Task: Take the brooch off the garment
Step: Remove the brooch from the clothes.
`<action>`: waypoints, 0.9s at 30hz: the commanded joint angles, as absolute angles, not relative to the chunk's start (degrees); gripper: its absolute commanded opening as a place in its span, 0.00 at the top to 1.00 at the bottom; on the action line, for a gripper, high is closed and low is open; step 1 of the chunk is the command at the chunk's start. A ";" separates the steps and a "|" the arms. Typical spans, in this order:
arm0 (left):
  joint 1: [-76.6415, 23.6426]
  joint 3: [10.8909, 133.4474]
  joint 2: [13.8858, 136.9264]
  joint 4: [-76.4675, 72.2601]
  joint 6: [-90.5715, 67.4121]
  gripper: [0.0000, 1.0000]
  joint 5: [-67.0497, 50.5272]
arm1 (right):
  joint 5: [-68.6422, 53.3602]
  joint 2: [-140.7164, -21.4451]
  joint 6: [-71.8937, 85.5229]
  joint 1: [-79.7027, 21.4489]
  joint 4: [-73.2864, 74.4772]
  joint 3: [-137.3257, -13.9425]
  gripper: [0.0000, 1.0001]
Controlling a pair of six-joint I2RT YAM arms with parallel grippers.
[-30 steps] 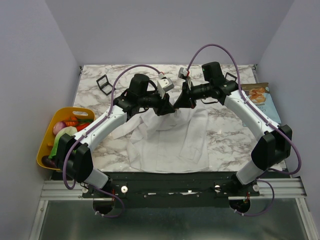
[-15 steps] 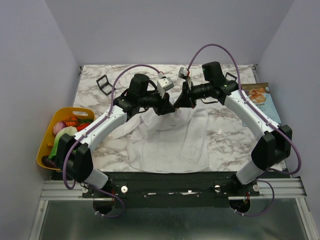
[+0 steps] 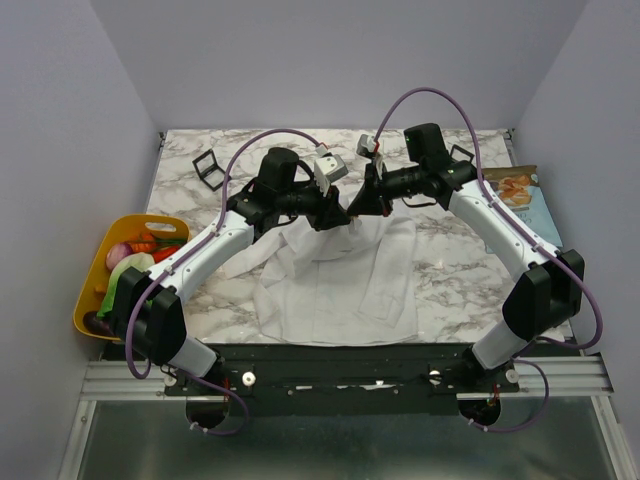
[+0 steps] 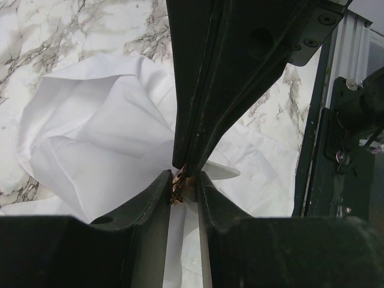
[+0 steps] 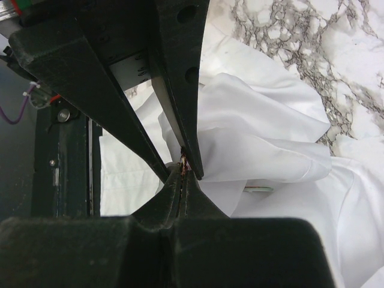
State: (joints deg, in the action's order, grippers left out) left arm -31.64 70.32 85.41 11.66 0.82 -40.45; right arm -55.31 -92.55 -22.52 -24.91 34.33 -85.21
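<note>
Left gripper [image 4: 185, 177] black tapered jaws narrowly apart straddling the tiny orange-red brooch [image 4: 177, 183], grip unclear, right gripper [image 5: 182, 175] pinched closed at it, above thin crumpled white garment [image 4: 102, 138] on marble table [image 4: 48, 36].

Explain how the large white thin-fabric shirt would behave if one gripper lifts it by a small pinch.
Probably very floppy: the large white thin-fabric shirt bunches in soft folds and would drape from the pinch. Likely light, so it may slide easily over the smooth marble table.
</note>
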 commanded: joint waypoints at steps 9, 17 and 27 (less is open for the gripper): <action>-31.46 70.66 85.25 10.72 1.41 0.68 -37.18 | -55.81 -91.41 -22.50 -25.05 35.16 -84.46 0.99; -31.46 70.40 85.08 10.72 1.67 0.65 -36.83 | -55.46 -91.41 -22.68 -25.05 35.16 -84.37 0.99; -31.46 70.14 84.64 10.46 1.58 0.62 -36.74 | -55.28 -90.88 -22.85 -25.05 35.07 -84.20 1.00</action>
